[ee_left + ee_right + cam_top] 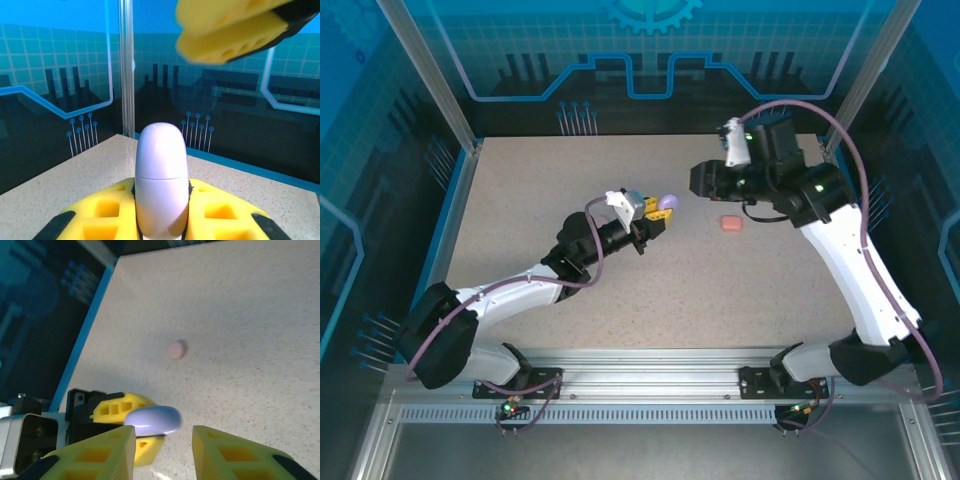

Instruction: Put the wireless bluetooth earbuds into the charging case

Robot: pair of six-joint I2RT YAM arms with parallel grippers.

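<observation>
Charging case, pale lilac and egg-shaped, lies roughly level in the left pincer. The pincer's yellow fingers are clamped on its rear half, one on each side. A thin seam runs round the case's middle and the lid looks shut, so it cannot be told whether earbuds lie inside.

The right pincer hangs just beside the case's free end, at about 2 o'clock from it in the overhead view. Its two yellow fingers stand apart with nothing between them.

Seen from above, the held case sits over the speckled table, near the middle and a little toward 12 o'clock. A pink case lies flat on the table at about 4 o'clock from the lilac one, near it but not touching.

The step in hand appears to be work on the lid, with one arm steadying the case and the other meeting its free end. If the lid is to be opened, the next move calls for the right fingers to close only on the part beyond the seam. They would then swing it back on its hinge, with the left clamp firm behind the seam so that the smooth shell does not twist or slip.
</observation>
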